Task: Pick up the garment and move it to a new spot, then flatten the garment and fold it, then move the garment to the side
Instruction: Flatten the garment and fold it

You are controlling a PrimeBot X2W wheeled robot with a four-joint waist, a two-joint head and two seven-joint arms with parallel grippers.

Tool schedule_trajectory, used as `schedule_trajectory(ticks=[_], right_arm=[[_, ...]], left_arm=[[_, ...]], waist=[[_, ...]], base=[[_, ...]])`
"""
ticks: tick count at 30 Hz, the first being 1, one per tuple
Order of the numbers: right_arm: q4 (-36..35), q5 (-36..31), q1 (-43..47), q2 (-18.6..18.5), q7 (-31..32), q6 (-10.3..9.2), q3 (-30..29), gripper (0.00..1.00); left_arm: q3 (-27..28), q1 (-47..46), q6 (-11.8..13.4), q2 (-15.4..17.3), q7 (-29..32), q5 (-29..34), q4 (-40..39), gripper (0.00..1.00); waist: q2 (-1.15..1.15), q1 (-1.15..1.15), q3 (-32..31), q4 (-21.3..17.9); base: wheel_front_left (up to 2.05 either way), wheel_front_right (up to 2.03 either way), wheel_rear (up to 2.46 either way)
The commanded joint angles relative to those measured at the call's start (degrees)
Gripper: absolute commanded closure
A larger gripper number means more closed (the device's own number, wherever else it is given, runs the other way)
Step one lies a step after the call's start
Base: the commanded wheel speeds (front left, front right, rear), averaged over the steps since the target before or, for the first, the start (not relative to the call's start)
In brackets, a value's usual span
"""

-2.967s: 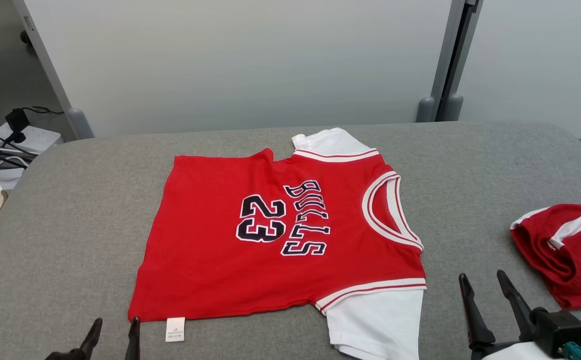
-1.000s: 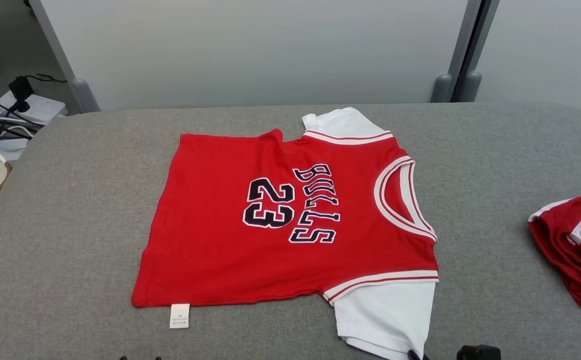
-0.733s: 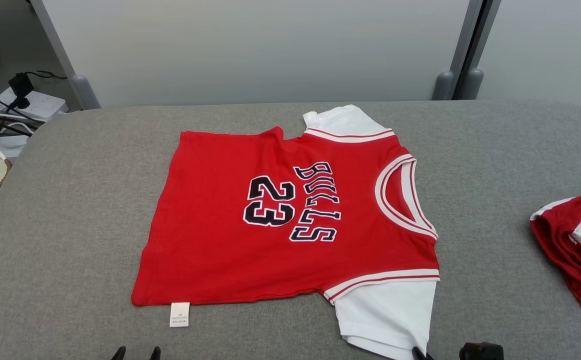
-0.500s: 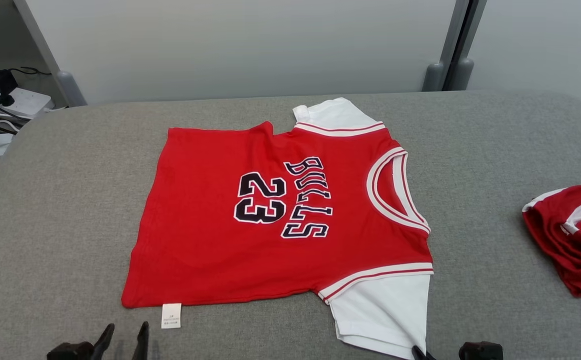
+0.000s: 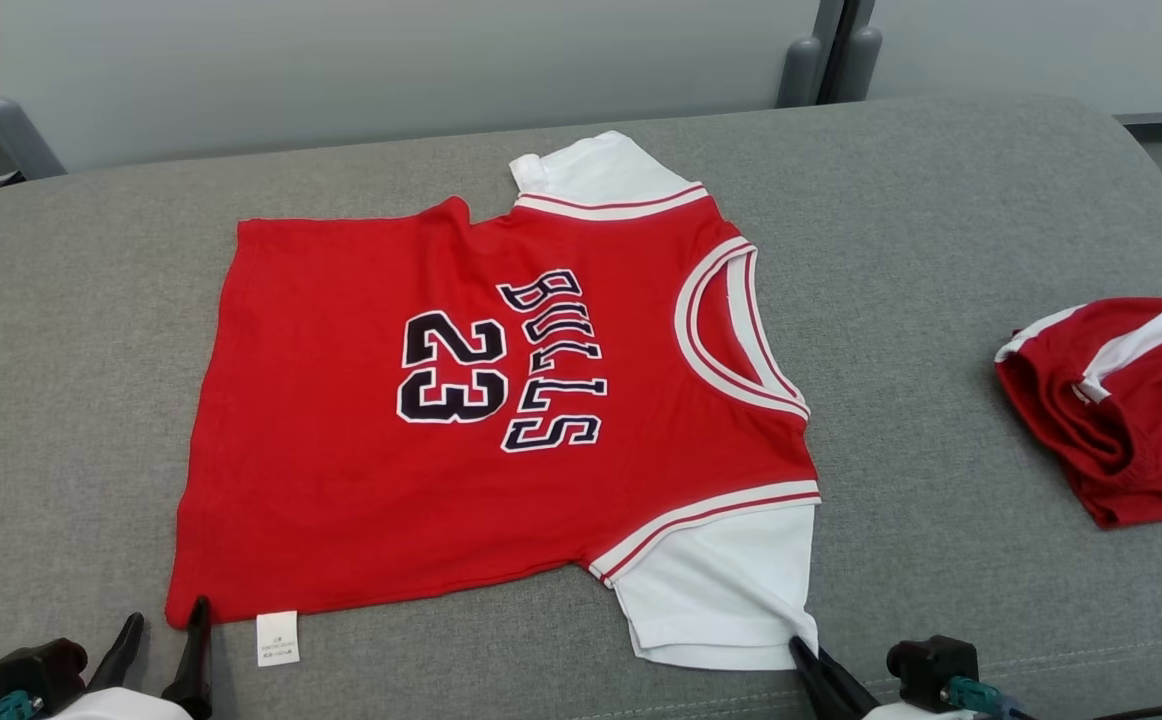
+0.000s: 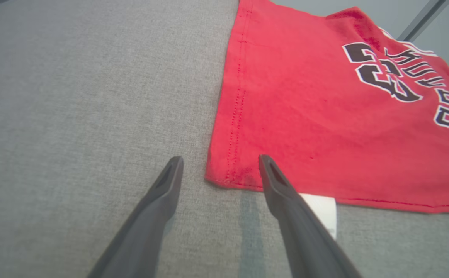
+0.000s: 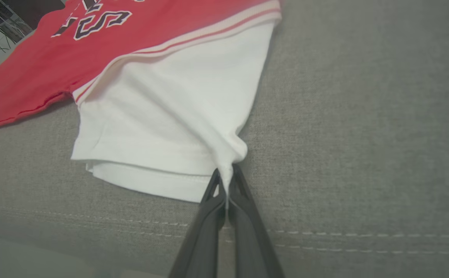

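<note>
Red Bulls jersey [image 5: 501,400] lies flat on a grey cushion [image 5: 941,250]. Right gripper [image 7: 224,175] pinches its white sleeve [image 7: 170,104] corner; left gripper [image 6: 220,160], spread wide, sits at the hem corner.

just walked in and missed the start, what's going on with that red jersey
The robot is working on a red jersey spread flat on the grey padded table. Its right gripper is shut on the corner of the near white sleeve. Its left gripper is open at the jersey's hem corner beside the care label, one finger either side, not yet closed. A second red garment lies bunched off to the right.
</note>
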Motion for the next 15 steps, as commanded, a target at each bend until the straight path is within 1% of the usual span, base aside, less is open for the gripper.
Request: schedule_trajectory(ticks=[1,4,9,10,11,12,13,14,15], right_arm=[[-1.79,-0.01,-1.42,-0.29,-1.19,0.0,1.44,1.0],[-2.61,-0.23,-1.4,-0.29,-1.21,0.0,1.6,1.0],[-3.59,-0.63,-1.37,-0.29,-1.23,0.0,1.2,1.0],[-3.77,-0.73,-1.41,-0.29,-1.23,0.0,1.17,1.0],[-3.77,-0.73,-1.41,-0.29,-1.23,0.0,1.17,1.0],[-3.97,-0.79,-1.46,-0.29,-1.23,0.0,1.12,1.0],[-4.12,-0.88,-1.5,-0.29,-1.23,0.0,1.06,1.0],[-4.21,-1.0,-1.52,-0.29,-1.24,0.0,0.96,1.0],[-4.36,-1.07,-1.52,-0.29,-1.24,0.0,0.84,1.0]], left_arm=[[0.96,-2.85,0.01,2.36,-0.52,-0.87,-0.51,0.0],[-1.19,-3.04,0.01,3.14,-0.52,-2.43,-0.17,0.0],[-3.42,-3.04,0.01,3.22,-0.52,-4.94,0.63,0.0],[-3.57,-3.06,0.01,3.23,-0.52,-5.33,0.62,0.05],[-3.57,-3.06,0.01,3.23,-0.52,-5.33,0.62,0.05],[-3.42,-3.13,0.01,3.34,-0.52,-5.56,0.13,0.31],[-3.23,-3.15,0.01,3.49,-0.52,-5.49,-0.41,0.71],[-3.14,-3.06,0.01,3.53,-0.52,-5.43,-0.78,1.0],[-3.15,-3.0,0.01,3.61,-0.52,-5.2,-1.22,1.0]], waist=[[0.0,0.0,0.82,-0.71],[0.0,0.0,1.43,-0.97],[0.0,0.0,1.88,-1.01],[0.0,0.0,1.9,-1.0],[0.0,0.0,1.9,-1.0],[0.0,0.0,1.94,-0.97],[0.0,0.0,1.94,-0.93],[0.0,0.0,1.87,-0.87],[0.0,0.0,1.78,-0.81]], base=[[0.0,0.0,0.0],[0.0,0.0,0.0],[0.0,0.0,0.0],[0.0,0.0,0.0],[0.0,0.0,0.0],[0.0,0.0,0.0],[0.0,0.0,0.0],[0.0,0.0,0.0],[0.0,0.0,0.0]])
